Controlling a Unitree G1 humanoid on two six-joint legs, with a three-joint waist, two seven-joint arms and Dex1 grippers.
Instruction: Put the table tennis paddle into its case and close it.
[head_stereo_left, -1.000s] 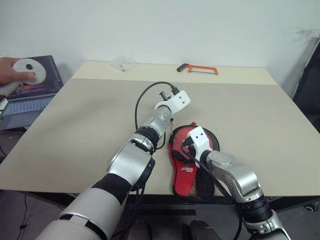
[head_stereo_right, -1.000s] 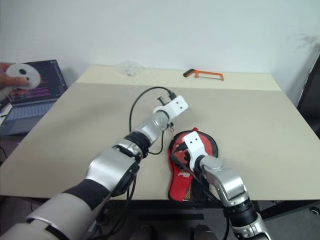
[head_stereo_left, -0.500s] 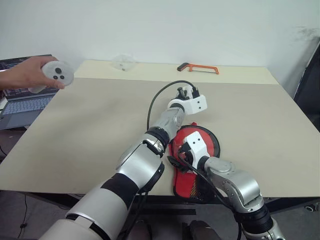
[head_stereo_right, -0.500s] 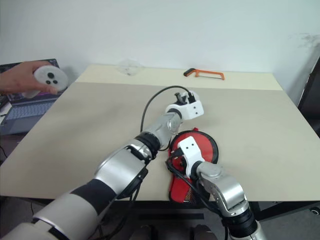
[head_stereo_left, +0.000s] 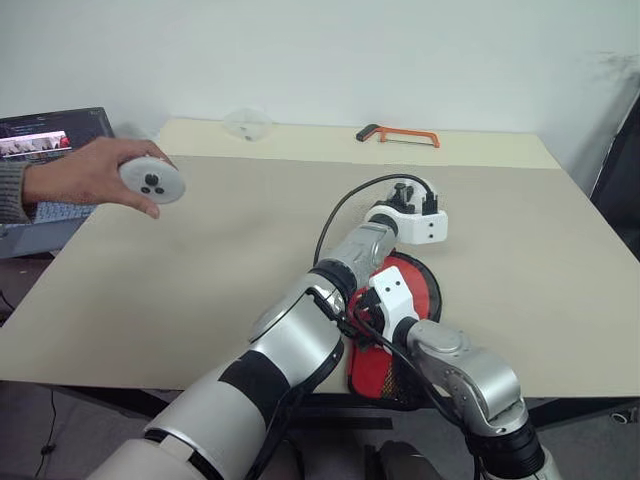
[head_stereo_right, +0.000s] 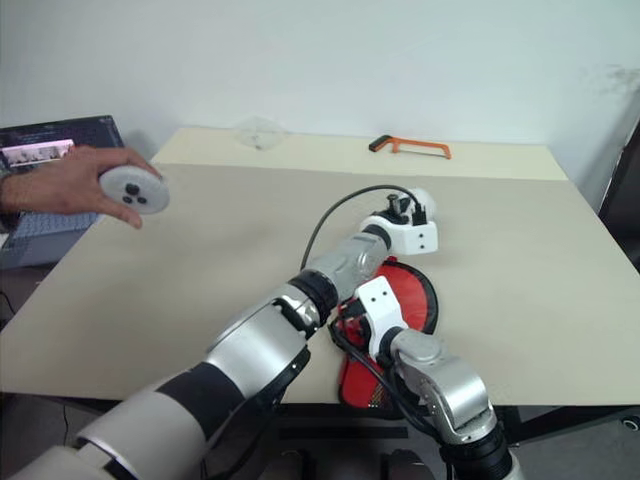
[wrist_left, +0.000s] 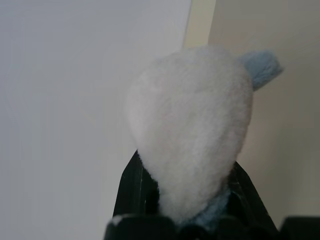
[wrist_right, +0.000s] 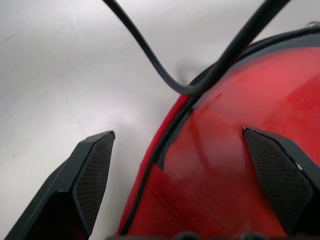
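Farther right, the left claw (wrist_left: 182, 210) pinches the plush ball (wrist_left: 192, 125) above the case (head_stereo_left: 405, 300) on the bench (head_stereo_left: 200, 270), while the right claw (wrist_right: 185, 185), fingers spread, straddles its rim; draw the zip evenly, pouch pinned.

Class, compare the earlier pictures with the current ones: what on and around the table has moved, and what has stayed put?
The left claw, shut on the pale plush ball, swung toward the robot's right, across the far end of the red case. The person's hand with the round white controller reached in over the table. The right claw is open over the case as before; the case and the orange hacksaw lie unmoved.
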